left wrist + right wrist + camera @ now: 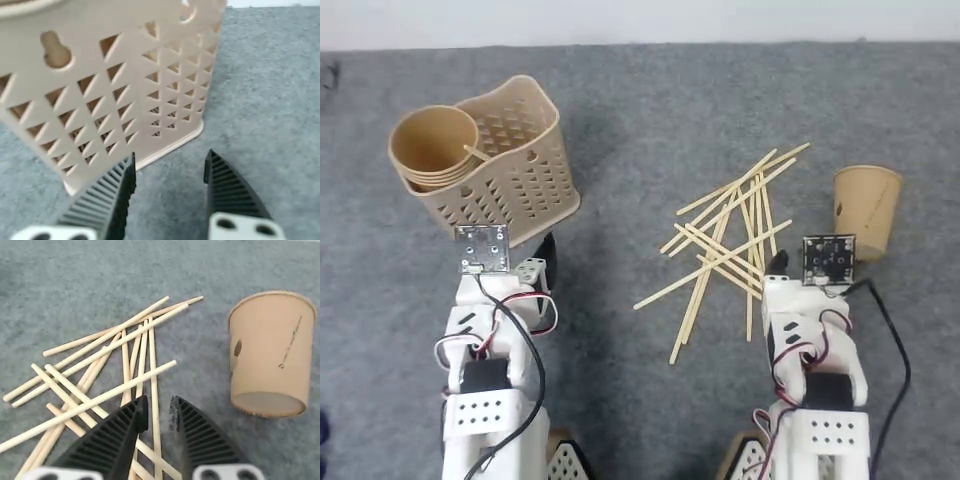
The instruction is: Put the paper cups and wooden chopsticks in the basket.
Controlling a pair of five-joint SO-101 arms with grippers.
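Note:
The beige basket (525, 170) stands at the far left with stacked paper cups (433, 145) and one chopstick (475, 153) in it. My left gripper (546, 256) hangs just in front of the basket (125, 75). In the left wrist view that gripper (170, 167) is open with nothing between its fingers. A loose pile of wooden chopsticks (730, 235) lies right of centre. One paper cup (865, 210) lies beside them, its narrow base toward the arm. My right gripper (157, 412) hovers over the near chopsticks (115, 365), left of the cup (270, 350), its fingers only a narrow gap apart.
Grey carpet (650, 120) covers the whole table. A wide bare strip lies between the basket and the chopstick pile. Black cables (890, 330) run along both arms near the front edge.

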